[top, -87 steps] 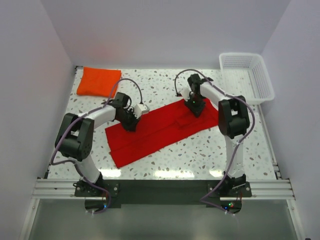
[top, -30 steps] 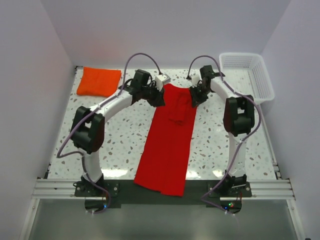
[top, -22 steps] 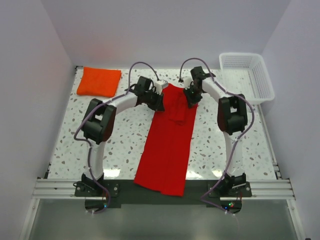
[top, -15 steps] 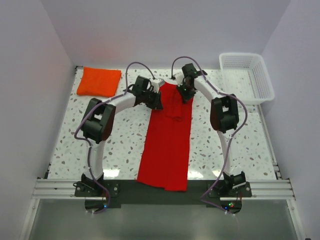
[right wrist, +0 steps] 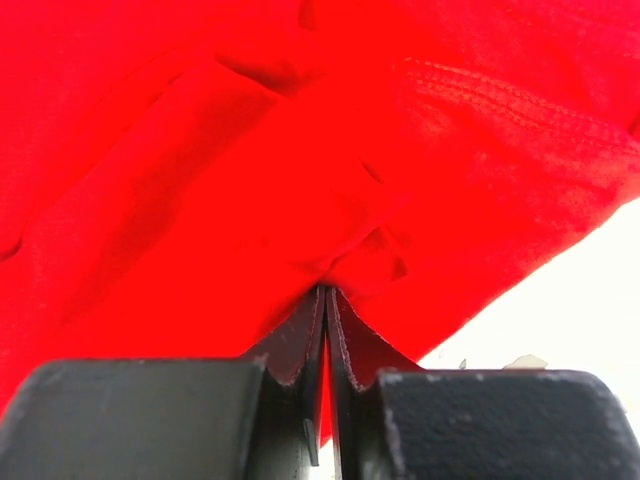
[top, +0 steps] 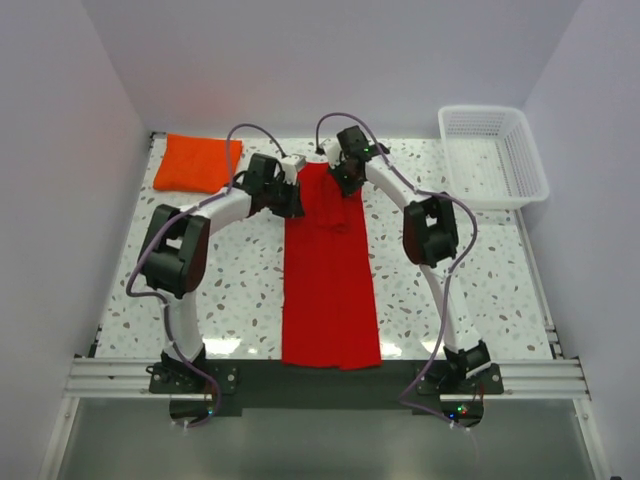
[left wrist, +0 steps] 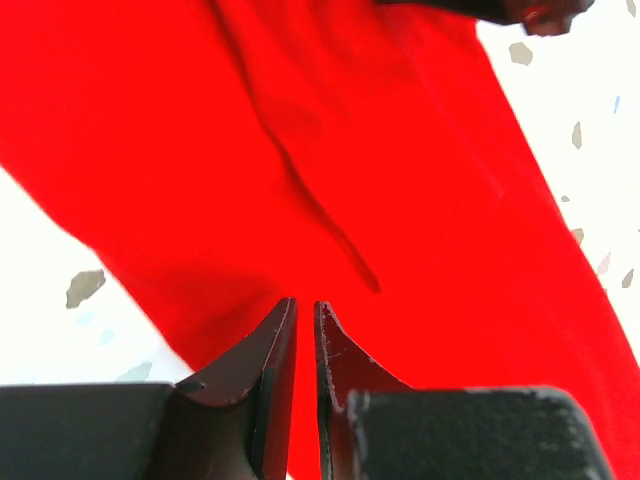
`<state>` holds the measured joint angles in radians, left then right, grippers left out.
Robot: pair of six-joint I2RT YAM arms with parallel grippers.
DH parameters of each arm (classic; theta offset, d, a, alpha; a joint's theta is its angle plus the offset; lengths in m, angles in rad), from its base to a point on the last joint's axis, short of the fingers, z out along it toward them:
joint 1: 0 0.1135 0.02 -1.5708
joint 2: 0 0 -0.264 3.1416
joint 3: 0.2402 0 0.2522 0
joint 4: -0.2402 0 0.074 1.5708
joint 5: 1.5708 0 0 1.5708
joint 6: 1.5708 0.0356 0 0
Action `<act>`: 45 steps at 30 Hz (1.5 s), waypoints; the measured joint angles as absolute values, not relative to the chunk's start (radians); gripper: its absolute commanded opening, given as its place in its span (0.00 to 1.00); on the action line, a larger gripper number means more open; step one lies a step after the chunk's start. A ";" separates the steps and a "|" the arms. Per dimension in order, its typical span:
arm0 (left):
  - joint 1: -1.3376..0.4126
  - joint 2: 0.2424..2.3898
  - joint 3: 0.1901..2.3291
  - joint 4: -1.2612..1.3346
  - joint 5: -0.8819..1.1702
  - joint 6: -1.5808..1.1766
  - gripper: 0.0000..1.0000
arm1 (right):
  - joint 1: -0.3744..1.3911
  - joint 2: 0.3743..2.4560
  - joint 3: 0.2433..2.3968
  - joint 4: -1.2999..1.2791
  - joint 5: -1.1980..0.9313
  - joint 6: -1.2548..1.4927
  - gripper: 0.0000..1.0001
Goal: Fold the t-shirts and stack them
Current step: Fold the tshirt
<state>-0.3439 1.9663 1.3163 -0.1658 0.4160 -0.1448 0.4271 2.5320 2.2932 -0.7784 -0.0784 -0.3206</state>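
Observation:
A red t-shirt point(top: 328, 275) lies as a long narrow strip down the middle of the table, its near end over the front edge. My left gripper point(top: 292, 203) is nearly shut just above the strip's far left edge; in the left wrist view point(left wrist: 306, 312) red cloth point(left wrist: 350, 170) lies below the near-closed jaws. My right gripper point(top: 338, 180) is shut on the far right corner; in the right wrist view point(right wrist: 326, 296) cloth point(right wrist: 250, 160) bunches at the pinched tips. A folded orange t-shirt point(top: 198, 161) lies at the far left corner.
A white plastic basket point(top: 494, 152) stands at the far right corner. The speckled table point(top: 470, 270) runs to white walls at the back and both sides. A metal rail point(top: 520, 375) lines the near edge.
My right gripper has dragged the far end of the red t-shirt leftward. The strip has swung straighter and its near end has shifted along the front edge.

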 measured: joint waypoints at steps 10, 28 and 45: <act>-0.348 1.990 1.380 -0.181 0.438 -0.167 0.17 | 0.418 2.313 2.066 -0.715 -0.093 -0.307 0.11; -0.347 2.086 1.409 -0.320 0.430 -0.191 0.14 | 0.419 2.268 1.863 -0.851 -0.226 -0.276 0.02; -0.332 2.271 1.708 -0.356 0.335 -0.162 0.14 | 0.405 2.447 2.132 -0.769 -0.110 -0.227 0.01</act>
<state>-0.3325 2.2711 1.7084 -0.3561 0.3347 -0.1616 0.4049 2.4474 2.1323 -0.7692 -0.1104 -0.2268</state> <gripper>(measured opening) 0.136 0.008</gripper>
